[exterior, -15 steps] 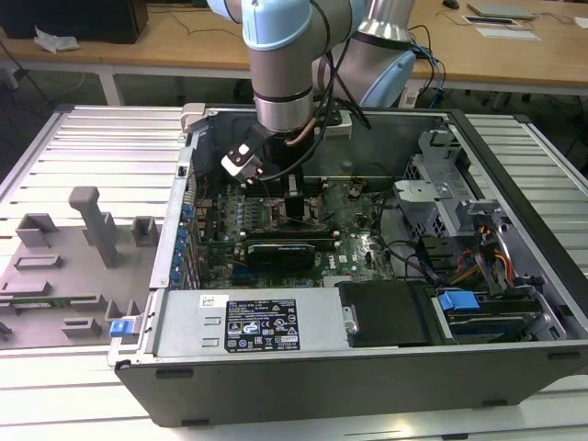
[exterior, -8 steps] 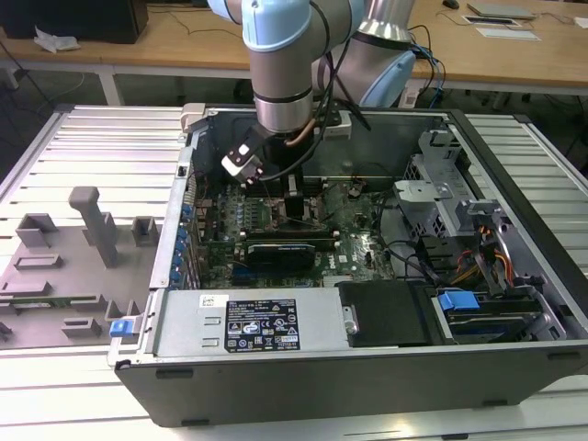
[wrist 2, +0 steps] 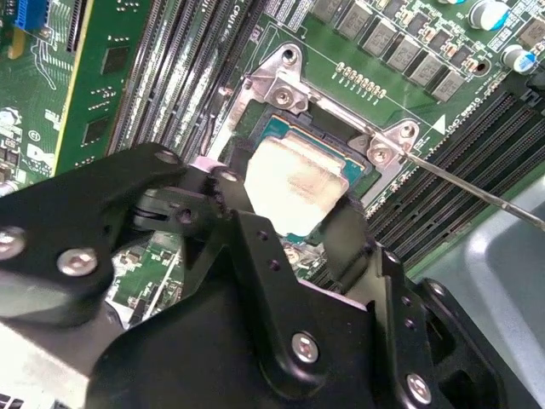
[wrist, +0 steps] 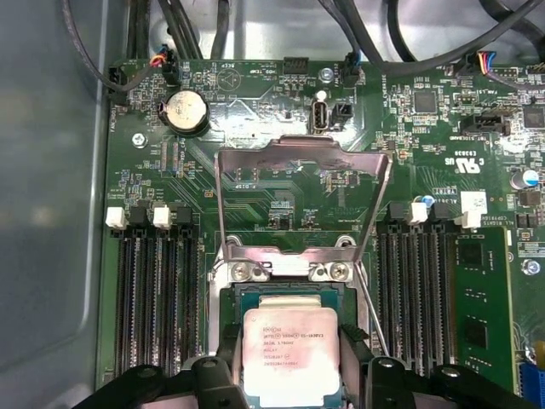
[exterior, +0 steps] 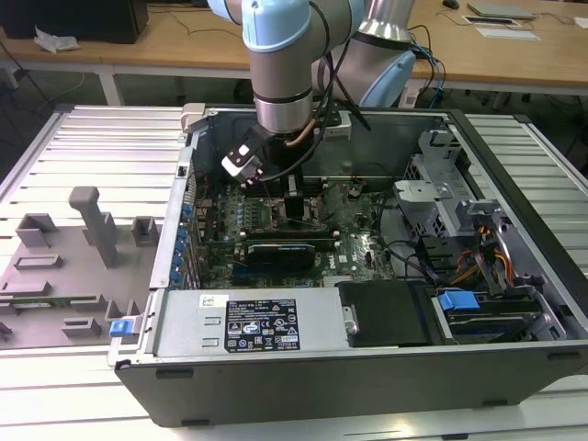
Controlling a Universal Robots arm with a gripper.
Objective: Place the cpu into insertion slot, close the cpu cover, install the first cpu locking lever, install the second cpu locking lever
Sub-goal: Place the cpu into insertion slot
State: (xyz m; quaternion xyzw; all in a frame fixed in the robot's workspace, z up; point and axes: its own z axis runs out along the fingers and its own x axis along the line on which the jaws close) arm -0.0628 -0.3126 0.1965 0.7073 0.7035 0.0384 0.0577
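Your claw (wrist: 291, 368) is clamped on the cpu (wrist: 292, 345), a finger at each side edge; chip sits at the open socket (wrist: 272, 296). The cpu cover (wrist: 298, 158) stands raised just beyond it.

cpu (wrist: 292, 358): between the jaws of the gripper (wrist: 291, 343), over the socket (wrist: 281, 296)
cover (wrist: 302, 162): tilted up, just beyond the jaws
slots (wrist: 157, 290): flanking the jaws, both sides
lever (wrist: 372, 311): beside one jaw
board (wrist: 255, 111): under the jaws, in the case (exterior: 367, 367)
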